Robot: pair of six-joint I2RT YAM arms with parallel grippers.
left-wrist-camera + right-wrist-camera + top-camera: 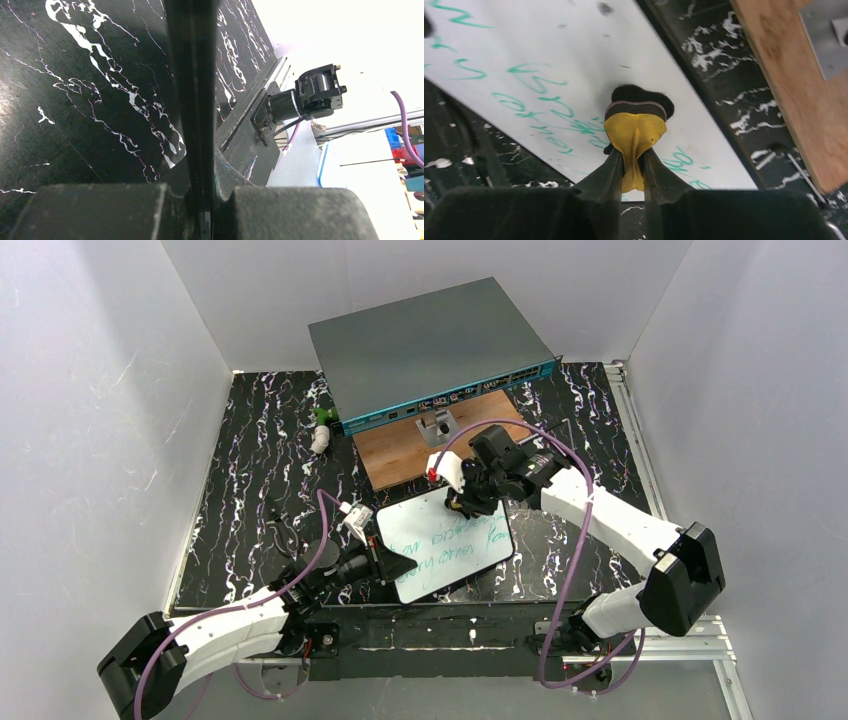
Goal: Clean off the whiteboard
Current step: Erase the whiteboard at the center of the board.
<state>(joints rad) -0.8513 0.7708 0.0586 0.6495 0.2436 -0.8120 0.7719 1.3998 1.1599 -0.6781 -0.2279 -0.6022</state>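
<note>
The whiteboard is held up above the black marbled table with green handwriting across it. My left gripper is shut on the board's near-left edge. In the left wrist view that edge runs as a thin dark strip out from between the fingers of the left gripper. My right gripper hovers over the board's far edge. It is shut on a yellow eraser whose black felt pad touches the whiteboard next to the writing. The right gripper pinches the eraser's yellow back.
A large grey box with a teal front stands at the back. A brown wooden board with a small metal bracket lies before it. A small white and green object sits at the back left. White walls enclose the table.
</note>
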